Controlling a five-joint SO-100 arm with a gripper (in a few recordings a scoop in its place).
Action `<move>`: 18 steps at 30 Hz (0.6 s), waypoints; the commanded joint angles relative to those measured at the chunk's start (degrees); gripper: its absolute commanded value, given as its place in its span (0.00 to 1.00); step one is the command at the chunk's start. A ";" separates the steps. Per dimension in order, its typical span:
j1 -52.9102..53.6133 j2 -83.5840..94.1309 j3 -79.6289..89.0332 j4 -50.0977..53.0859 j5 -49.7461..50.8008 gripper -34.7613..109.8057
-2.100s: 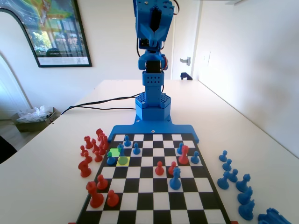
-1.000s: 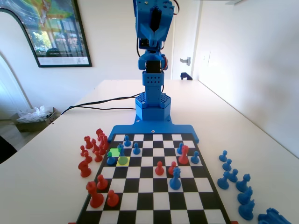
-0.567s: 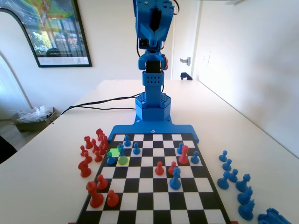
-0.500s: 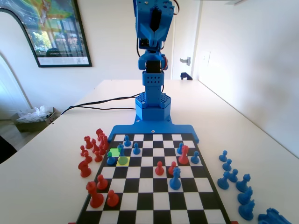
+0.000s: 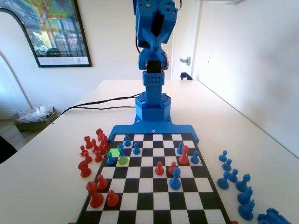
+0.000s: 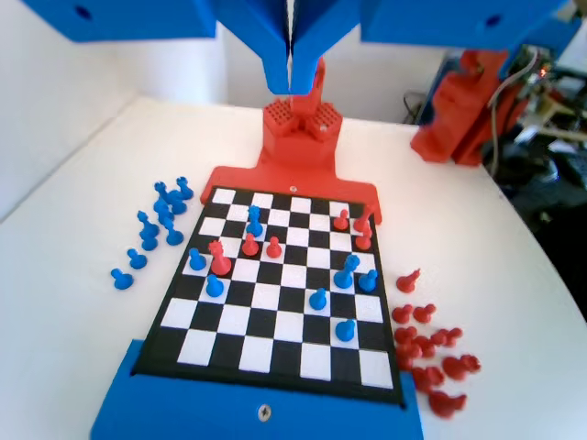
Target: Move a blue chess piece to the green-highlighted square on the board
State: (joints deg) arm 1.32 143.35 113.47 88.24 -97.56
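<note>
The board lies in front of the blue arm. Its green-highlighted square is at the left edge in the fixed view and looks bare. A blue piece stands on the yellow square diagonally next to it. Blue pawns stand close by: one just in front of the green square, one behind it and one to the right. My gripper hangs high above the arm's base, far from every piece. In the wrist view the gripper is shut, jaws together, holding nothing.
Red pawns and a taller blue piece stand mid-board. A cluster of red pieces lies off the board's left side in the fixed view, and several blue pieces off its right. A black cable runs across the table.
The arm's upper part with the gripper has shifted slightly to the right in the fixed view. No piece has moved.
</note>
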 commanded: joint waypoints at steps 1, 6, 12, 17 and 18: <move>2.02 -7.47 -6.06 -0.35 0.26 0.25; 5.80 -17.84 -8.88 -0.97 -0.62 0.25; 10.37 -22.24 -8.70 -4.66 -2.02 0.26; 13.80 -25.40 -6.68 -7.56 -3.96 0.26; 14.33 -26.37 -6.06 -8.26 -4.31 0.26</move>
State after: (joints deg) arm 13.97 117.51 109.16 81.47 -100.55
